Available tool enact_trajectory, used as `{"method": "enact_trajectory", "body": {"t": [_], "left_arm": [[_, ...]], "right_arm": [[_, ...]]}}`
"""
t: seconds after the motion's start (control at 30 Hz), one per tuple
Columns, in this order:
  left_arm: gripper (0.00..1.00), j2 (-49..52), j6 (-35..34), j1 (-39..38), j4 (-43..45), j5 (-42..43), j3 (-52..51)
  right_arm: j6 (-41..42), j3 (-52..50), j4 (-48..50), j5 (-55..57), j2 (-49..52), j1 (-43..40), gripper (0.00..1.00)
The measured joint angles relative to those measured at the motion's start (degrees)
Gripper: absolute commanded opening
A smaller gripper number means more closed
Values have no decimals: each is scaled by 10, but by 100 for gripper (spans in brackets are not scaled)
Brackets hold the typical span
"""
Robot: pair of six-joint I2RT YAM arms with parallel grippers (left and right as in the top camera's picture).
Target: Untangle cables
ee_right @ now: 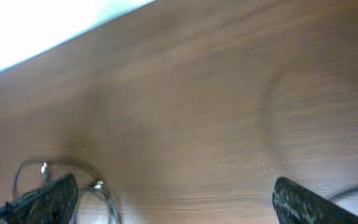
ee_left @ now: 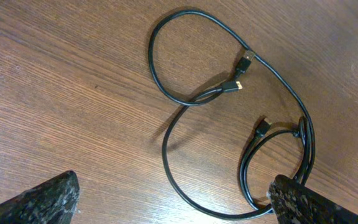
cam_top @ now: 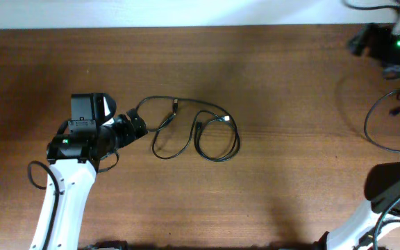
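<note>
Thin black cables (cam_top: 198, 130) lie in overlapping loops on the middle of the wooden table (cam_top: 269, 76), their small plugs lying among the loops. My left gripper (cam_top: 136, 125) is open at the left end of the loops. In the left wrist view, its fingers (ee_left: 173, 200) are wide apart, with one cable strand (ee_left: 165, 146) curving between them and the right finger over the edge of a double loop. My right gripper (cam_top: 358, 43) is open and empty at the far right corner. Its blurred wrist view shows the spread fingers (ee_right: 176, 200) and the cables (ee_right: 98, 185) far off at lower left.
A thin black wire loop (cam_top: 368, 125) lies on the table at the right edge beside the right arm. The left arm's body (cam_top: 68, 167) takes up the front left. The table's far edge meets a white wall (cam_top: 186, 10).
</note>
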Motion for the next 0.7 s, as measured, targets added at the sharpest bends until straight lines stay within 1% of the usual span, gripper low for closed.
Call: {"method": "enact_trajectory", "body": {"t": [0.07,0.17,0.33,0.4,0.5,0.53,0.6,0.63,0.67,0.7], "left_arm": [[99,0,0,0,0,0,0],[99,0,0,0,0,0,0],[99,0,0,0,0,0,0],[99,0,0,0,1,0,0],[99,0,0,0,1,0,0],[99,0,0,0,1,0,0],[99,0,0,0,2,0,0],[99,0,0,0,1,0,0],[99,0,0,0,2,0,0],[99,0,0,0,1,0,0]], "right_arm": [[21,0,-28,-7,1,65,99],[97,-3,-39,-12,14,150,99],[277,-112,61,-15,30,301,99],[335,-151,97,-16,31,353,99],[420,-225,177,-17,33,421,98],[441,-252,207,-17,33,436,96],[476,-301,253,-17,33,460,82],[487,-320,269,-16,34,471,79],[495,-332,272,-16,34,477,73],[500,-337,274,-9,34,482,64]]}}
